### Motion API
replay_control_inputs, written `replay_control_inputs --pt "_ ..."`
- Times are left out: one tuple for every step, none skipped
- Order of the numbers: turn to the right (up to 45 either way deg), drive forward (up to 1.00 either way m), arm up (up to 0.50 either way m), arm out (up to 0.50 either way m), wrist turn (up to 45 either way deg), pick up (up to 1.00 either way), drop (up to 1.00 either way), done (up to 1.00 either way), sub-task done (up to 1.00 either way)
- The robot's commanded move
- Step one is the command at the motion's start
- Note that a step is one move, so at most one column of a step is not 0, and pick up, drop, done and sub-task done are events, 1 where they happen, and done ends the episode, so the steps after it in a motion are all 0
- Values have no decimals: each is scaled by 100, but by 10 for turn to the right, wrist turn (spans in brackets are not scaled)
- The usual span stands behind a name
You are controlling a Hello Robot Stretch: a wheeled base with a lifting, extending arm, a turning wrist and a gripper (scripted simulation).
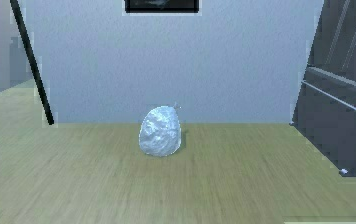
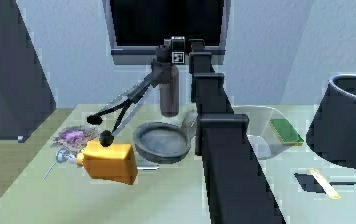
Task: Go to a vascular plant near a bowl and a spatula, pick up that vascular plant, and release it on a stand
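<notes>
My end effector (image 2: 99, 124) reaches down toward the arm side view's left, and its two thin fingers (image 2: 127, 98) end low over the bench (image 2: 161, 195). I cannot tell if the fingers are spread or pressed together. I also cannot tell if they hold something, because things lie on the bench right at the tips. Just beside the tips is what I take for the plant (image 2: 74, 135), a small purplish leafy clump on the bench; whether I touch it, I cannot say. Near the tips stands a yellow block (image 2: 108, 162), and to its right a dark bowl (image 2: 163, 142). Farther right, past my arm (image 2: 221, 150), lies a pale strip (image 2: 321, 183) that may be the spatula.

I judge that I am at the pick-up step, with the grasp not yet sure. The next move calls for getting the fingers around the plant without pushing the yellow block or the bowl, and then a straight lift until it hangs clear of the bench.

My arm is extended far across the bench, and the wrist is turned so that the end effector points sideways and downward.
</notes>
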Motion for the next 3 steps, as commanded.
replay_control_inputs --pt "0 0 0 0 -30 0 0 0 0" --pt "0 0 0 -42 0 0 0 0 0" --pt "-450 0 0 0 0 0 0 0 0"
